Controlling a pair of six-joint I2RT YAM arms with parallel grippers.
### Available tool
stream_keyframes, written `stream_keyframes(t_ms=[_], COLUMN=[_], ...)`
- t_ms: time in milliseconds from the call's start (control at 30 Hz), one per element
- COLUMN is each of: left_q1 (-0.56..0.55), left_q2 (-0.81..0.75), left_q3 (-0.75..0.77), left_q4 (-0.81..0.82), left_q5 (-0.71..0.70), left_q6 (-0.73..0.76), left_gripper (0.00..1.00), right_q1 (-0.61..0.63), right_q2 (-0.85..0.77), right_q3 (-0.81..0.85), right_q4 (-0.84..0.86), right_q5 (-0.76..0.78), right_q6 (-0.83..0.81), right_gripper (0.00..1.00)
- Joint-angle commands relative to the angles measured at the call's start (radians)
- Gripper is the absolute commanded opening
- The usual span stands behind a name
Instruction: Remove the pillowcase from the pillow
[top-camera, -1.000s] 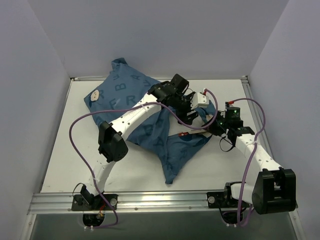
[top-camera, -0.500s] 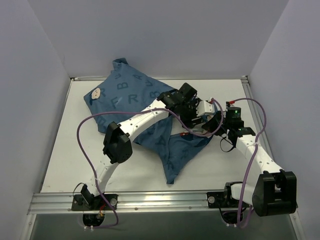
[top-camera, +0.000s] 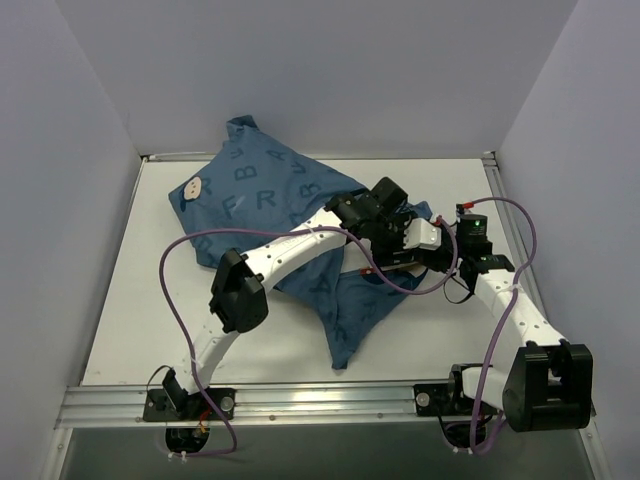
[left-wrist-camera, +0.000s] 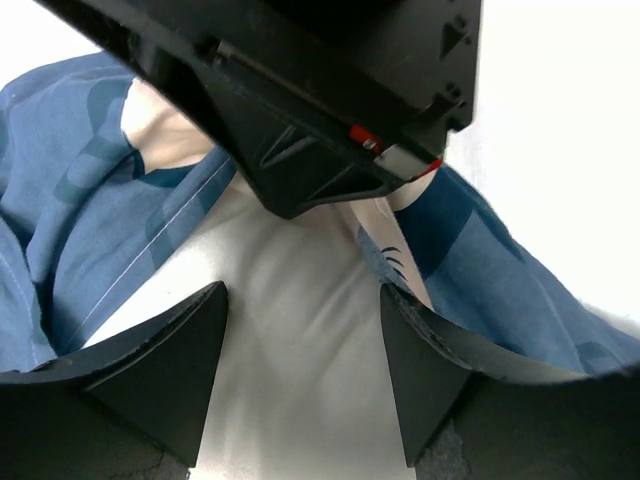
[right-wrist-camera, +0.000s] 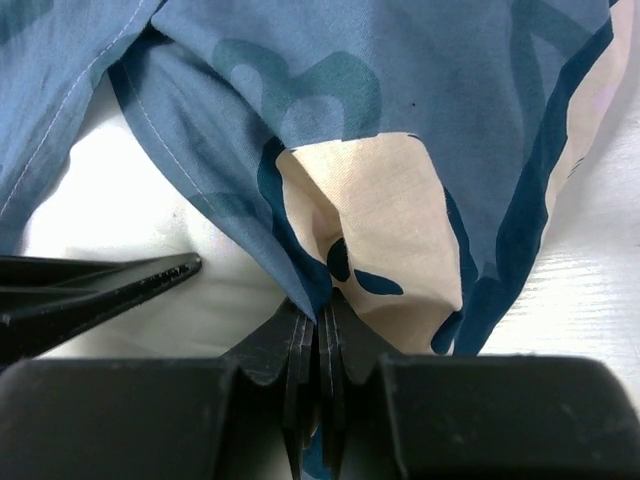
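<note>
**Both grippers crowd the pillowcase mouth**

Right gripper (right-wrist-camera: 318, 318) is clamped tight on a fold of the pillowcase (right-wrist-camera: 350, 90) hem. Left gripper (left-wrist-camera: 305, 335) hangs spread wide, holding nothing. The bare white pillow (left-wrist-camera: 300, 250) sits right between its fingers (left-wrist-camera: 170, 360), with its partner just ahead. Danger: closing now may bite pillowcase along with pillow, or bump that partner, and the thin pinch could slip. A second ago the left gripper sat further back over the pillowcase; it has pushed in.

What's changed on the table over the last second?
The left pincer slid right and nearer, up to the right pincer, and is open over the exposed white pillow. The right pincer stayed shut on the pillowcase edge, and the pillowcase hardly shifted.
</note>
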Motion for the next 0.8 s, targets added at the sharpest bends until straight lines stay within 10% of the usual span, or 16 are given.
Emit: stream_keyframes(t_ms=[0,533,600,667,767], left_q1=[0.011,0.023,0.031,0.038,0.054], left_q2=[0.001,0.085,0.095,0.084,0.011], left_q3=[0.016,-0.008,-0.022,-0.042,-0.086], left_q4=[-0.006,0.086,0.085,0.080,0.060], left_q5=[-0.030,-0.337,-0.392,-0.420,-0.383], left_q6=[0.012,0.035,0.043,0.035,0.014], left_gripper=[0.71,0.81,0.58,0.08,0.02], right_q1=[-0.020,-0.020,-0.022,-0.052,-0.072], right_q2=[-0.030,-0.046,-0.046,-0.044,-0.030], right_q3=[0.002,-0.018,-0.020,-0.023,-0.018], right_q4=[-0.025,-0.020,-0.019,-0.017,-0.008], right_q5=[-0.008,-0.027,-0.027,-0.027,-0.028], right_q6=[-0.020,-0.011,-0.009,-0.009,-0.015], right_gripper=[0.00,0.00,0.00,0.00,0.00])
